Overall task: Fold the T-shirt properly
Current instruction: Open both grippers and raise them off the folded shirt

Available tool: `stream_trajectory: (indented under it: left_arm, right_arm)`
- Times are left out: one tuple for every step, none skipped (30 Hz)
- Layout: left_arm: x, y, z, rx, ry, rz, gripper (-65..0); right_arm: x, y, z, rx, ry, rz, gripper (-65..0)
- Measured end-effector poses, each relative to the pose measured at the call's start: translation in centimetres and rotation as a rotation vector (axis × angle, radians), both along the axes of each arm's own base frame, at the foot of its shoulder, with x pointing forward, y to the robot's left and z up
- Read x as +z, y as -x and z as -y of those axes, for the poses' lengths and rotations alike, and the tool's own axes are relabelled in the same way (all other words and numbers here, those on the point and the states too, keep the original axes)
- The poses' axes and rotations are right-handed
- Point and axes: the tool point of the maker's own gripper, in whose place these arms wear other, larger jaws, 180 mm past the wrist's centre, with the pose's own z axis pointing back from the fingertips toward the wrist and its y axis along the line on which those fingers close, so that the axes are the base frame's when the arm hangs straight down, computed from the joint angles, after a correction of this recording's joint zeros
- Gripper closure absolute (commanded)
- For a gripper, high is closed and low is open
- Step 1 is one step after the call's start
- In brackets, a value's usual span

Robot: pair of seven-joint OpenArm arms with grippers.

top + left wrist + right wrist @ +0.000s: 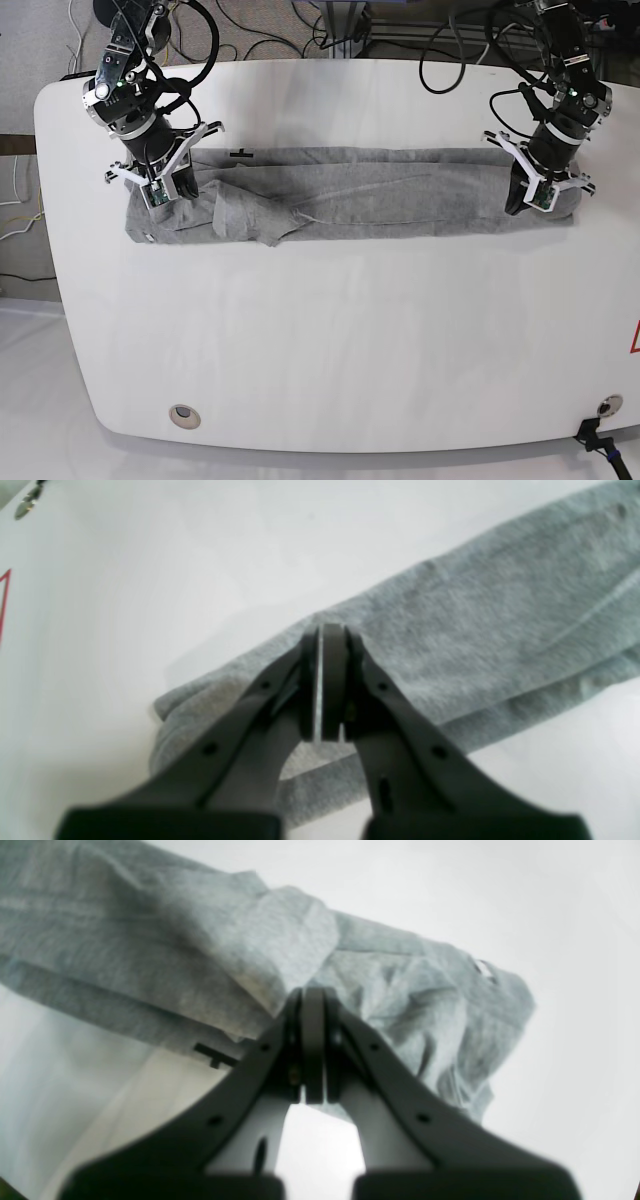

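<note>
The grey T-shirt (380,200) lies as a long narrow band across the far half of the white table (340,330). My left gripper (528,200) is at the band's right end. In the left wrist view the left gripper (325,630) is shut, its tips high over the cloth (475,620) near its far edge. No fabric shows between the pads. My right gripper (165,190) is at the left end, where a sleeve is folded over in wrinkles. In the right wrist view the right gripper (312,992) is also shut, its tips high over rumpled fabric (150,940).
A black T mark (240,154) sits on the shirt's back edge. A red triangle mark (634,338) is at the right edge. Two round fittings (183,415) sit near the front edge. Cables (300,30) hang behind the table.
</note>
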Motion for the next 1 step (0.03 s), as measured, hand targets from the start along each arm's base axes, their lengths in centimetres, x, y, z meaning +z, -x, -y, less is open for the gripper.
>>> stream_trajectory:
  left_arm:
    - [-0.02,0.03,0.0,0.0,0.0,-0.001,0.0]
  right_arm:
    - [-0.13,0.13,-0.03,-0.01,-0.006,-0.003,0.0]
